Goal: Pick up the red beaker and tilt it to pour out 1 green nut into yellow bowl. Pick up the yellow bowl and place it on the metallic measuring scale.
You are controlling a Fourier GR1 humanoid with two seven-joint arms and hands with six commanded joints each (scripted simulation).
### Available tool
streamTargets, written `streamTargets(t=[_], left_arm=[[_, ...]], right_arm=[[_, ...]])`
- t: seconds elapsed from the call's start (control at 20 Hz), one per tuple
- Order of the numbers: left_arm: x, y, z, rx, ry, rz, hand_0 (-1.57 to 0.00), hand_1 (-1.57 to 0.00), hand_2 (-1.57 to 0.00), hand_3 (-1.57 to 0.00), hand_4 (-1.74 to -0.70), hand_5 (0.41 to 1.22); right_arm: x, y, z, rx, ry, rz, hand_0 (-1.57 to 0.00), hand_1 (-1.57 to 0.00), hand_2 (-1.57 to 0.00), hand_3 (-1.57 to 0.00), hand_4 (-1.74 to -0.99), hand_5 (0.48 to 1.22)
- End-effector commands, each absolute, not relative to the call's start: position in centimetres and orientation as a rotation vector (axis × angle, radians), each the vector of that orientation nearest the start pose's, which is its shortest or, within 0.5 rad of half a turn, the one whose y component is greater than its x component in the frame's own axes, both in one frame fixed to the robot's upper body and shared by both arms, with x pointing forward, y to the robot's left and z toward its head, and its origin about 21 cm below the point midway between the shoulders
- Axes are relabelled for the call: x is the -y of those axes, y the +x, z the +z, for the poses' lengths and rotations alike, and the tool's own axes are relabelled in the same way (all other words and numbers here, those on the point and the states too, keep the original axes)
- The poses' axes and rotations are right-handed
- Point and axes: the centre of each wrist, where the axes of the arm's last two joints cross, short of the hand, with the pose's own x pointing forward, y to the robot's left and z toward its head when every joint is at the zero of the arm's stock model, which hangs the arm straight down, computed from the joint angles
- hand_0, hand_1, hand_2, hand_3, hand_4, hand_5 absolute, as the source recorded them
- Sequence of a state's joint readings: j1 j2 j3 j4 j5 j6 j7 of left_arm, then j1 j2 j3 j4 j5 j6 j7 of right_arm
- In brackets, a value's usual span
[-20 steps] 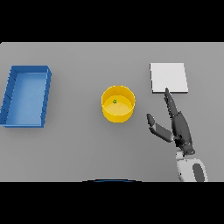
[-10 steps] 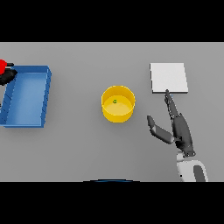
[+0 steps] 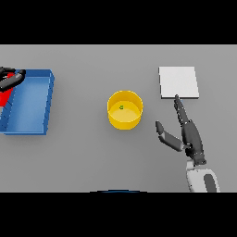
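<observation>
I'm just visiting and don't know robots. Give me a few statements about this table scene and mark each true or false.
1. A small green nut lies inside the yellow bowl. True.
2. The yellow bowl sits on the metallic measuring scale. False: it rests on the grey table, left of the scale.
3. The right robot hand has its fingers straight, pointing toward the scale. True.
4. The red beaker stands next to the bowl. False: it is at the far left edge, by the blue tray, held in the left robot hand.
5. The right robot hand grips the bowl. False: it is apart from the bowl.
</observation>
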State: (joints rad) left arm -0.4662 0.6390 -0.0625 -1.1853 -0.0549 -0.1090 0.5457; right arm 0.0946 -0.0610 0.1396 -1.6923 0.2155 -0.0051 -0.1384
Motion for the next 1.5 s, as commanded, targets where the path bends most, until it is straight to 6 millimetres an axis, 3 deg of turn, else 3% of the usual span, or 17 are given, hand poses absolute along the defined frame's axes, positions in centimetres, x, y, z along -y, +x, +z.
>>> streamTargets(t=[0.0, 0.1, 0.4, 0.5, 0.65, 0.9, 1.05, 1.45], left_arm=[[-35.6, 35.3, 11.1, 0.998, 0.611, -0.468, -0.31, -0.28, -0.27, -0.28, -0.84, 0.632], [-35.4, 35.2, 10.0, 0.969, 0.633, -0.496, -0.2, -0.18, -0.17, -0.18, -0.81, 0.627], [-34.9, 35.7, 10.5, 1.095, 0.639, -0.484, -0.05, -0.05, -0.04, -0.05, -0.78, 0.635], [-34.8, 35.7, 10.5, 1.134, 0.614, -0.454, -0.03, -0.03, -0.03, -0.03, -0.79, 0.652], [-33.9, 35.5, 10.4, 1.156, 0.584, -0.447, -0.02, -0.01, -0.01, -0.01, -0.8, 0.666], [-33.3, 35.4, 9.8, 1.13, 0.564, -0.434, 0.0, 0.0, 0.0, 0.0, -0.81, 0.688], [-34.2, 35.0, 10.1, 1.135, 0.57, -0.441, 0.0, 0.0, 0.0, 0.0, -0.81, 0.689], [-34.6, 34.9, 10.6, 1.144, 0.565, -0.443, 0.0, 0.0, 0.0, 0.0, -0.81, 0.696]], right_arm=[[21.5, 22.6, 1.1, 1.754, -0.118, 0.308, 0.0, 0.0, 0.0, 0.0, -1.155, 0.67], [21.5, 22.6, 1.1, 1.754, -0.141, 0.324, 0.0, 0.0, 0.0, 0.0, -1.157, 0.665], [20.9, 22.6, 1.8, 1.71, -0.205, 0.409, 0.0, 0.0, 0.0, 0.0, -1.115, 0.638], [21.1, 23.5, 2.2, 1.734, -0.179, 0.545, 0.0, 0.0, 0.0, 0.0, -1.08, 0.662], [21.5, 25.2, 4.0, 1.69, -0.281, 0.839, 0.0, 0.0, 0.0, 0.0, -1.122, 0.649], [19.6, 28.3, 5.9, 1.648, -0.396, 1.293, 0.0, 0.0, 0.0, 0.0, -1.15, 0.63], [18.4, 29.3, 6.7, 1.647, -0.4, 1.534, 0.0, 0.0, 0.0, 0.0, -1.162, 0.637], [15.8, 32.6, 6.0, 1.482, -0.36, 1.889, 0.0, 0.0, 0.0, 0.0, -1.157, 0.644]])
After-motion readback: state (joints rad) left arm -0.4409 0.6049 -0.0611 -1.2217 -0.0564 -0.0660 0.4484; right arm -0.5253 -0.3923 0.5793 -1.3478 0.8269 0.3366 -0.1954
